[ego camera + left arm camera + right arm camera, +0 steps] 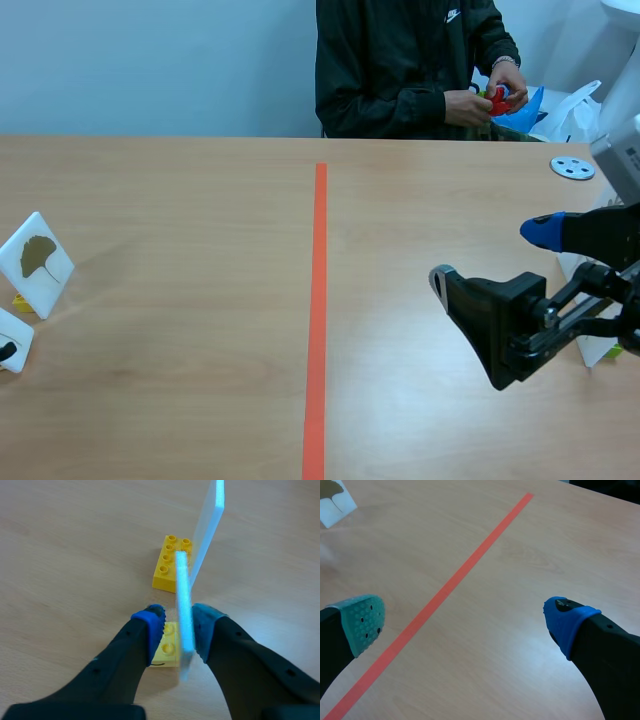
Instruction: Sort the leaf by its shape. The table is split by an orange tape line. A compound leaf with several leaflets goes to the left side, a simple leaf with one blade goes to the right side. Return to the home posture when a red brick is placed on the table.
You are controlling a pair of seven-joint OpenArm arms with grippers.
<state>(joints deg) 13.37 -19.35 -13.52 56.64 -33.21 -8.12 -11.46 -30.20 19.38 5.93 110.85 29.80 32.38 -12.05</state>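
Note:
A white card (184, 605) stands edge-on on a small yellow brick (167, 650), so its leaf is hidden. My left gripper (178, 630) straddles it, open: one pad touches the card and a thin gap shows at the other. The same card (12, 340) is cut off at the far left of the scene view. Just ahead stands a second card (207, 530) on a yellow brick (170, 570), and it shows a fan-shaped single-blade leaf (36, 256). My right gripper (492, 255) hovers open over the right side, holding nothing. A person holds a red brick (497, 100) in both hands across the table.
The orange tape line (318, 320) runs down the table's middle and passes under the right gripper (465, 622) as tape (445, 592). A white card (588, 345) stands partly hidden behind the right arm. A white disc (572, 167) and bags lie at the far right.

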